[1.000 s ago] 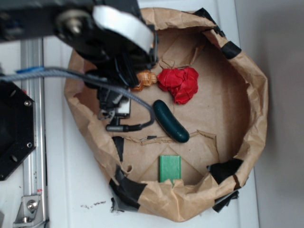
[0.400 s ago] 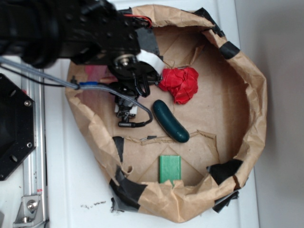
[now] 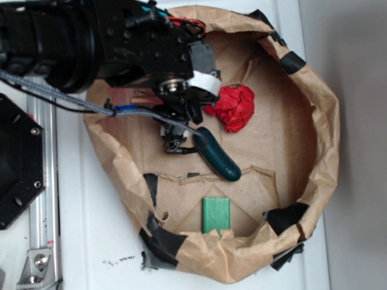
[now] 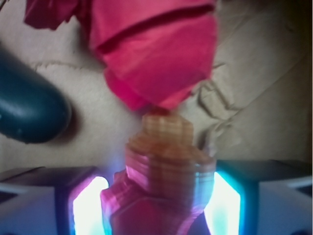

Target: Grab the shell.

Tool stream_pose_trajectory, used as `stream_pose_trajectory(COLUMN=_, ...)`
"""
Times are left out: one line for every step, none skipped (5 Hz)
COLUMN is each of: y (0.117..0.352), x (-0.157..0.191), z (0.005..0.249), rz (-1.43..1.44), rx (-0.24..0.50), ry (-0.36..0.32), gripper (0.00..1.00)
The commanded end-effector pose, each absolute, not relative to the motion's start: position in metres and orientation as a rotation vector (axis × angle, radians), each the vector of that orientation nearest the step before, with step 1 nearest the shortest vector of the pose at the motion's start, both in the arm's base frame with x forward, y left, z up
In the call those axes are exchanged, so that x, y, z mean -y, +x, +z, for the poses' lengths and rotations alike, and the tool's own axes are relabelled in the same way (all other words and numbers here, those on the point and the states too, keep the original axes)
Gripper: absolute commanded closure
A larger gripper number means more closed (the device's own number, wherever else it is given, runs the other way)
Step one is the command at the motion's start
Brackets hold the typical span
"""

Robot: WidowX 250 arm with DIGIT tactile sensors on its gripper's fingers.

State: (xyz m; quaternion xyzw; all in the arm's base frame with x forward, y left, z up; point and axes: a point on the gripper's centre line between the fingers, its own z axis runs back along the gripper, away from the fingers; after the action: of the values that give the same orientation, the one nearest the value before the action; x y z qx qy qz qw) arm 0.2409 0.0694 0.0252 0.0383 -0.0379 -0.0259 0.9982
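Wrist view looks straight down between the jaws, whose two glowing pads sit at either side of the shell [image 4: 166, 181]; its ridged tan-orange body fills the gap and touches both, so the jaws are closed on the shell. Just beyond the shell's tip, touching or nearly so, lies the red cloth ball [image 4: 146, 49]. Off to the left of the jaws, the rounded end of the dark green cucumber [image 4: 29, 115] rests on the brown paper floor. From the exterior view, the black arm hides the shell; the cloth ball, cucumber and a green block [image 3: 216, 214] lie inside a crumpled paper basket [image 3: 323, 145] on the white desk [image 3: 91, 241].
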Motion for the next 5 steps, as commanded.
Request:
stream_pose_trajectory(y=0.255, x=-0.071, z=0.051, rz=-0.030, rx=0.144, ry=0.123, gripper=1.00)
stream_pose_trajectory(y=0.257, x=-0.068, z=0.095, rz=0.009, rx=0.186, ry=0.127, gripper=1.00)
stream_pose_trajectory(y=0.262, x=-0.054, z=0.146, rz=0.049, rx=0.219, ry=0.068, gripper=1.00)
stream_pose_trajectory(y=0.265, x=-0.037, z=0.192, rz=0.141, rx=0.183, ry=0.023, gripper=1.00)
stream_pose_trajectory(y=0.264, x=-0.027, z=0.193, rz=0.144, rx=0.181, ry=0.048, gripper=1.00)
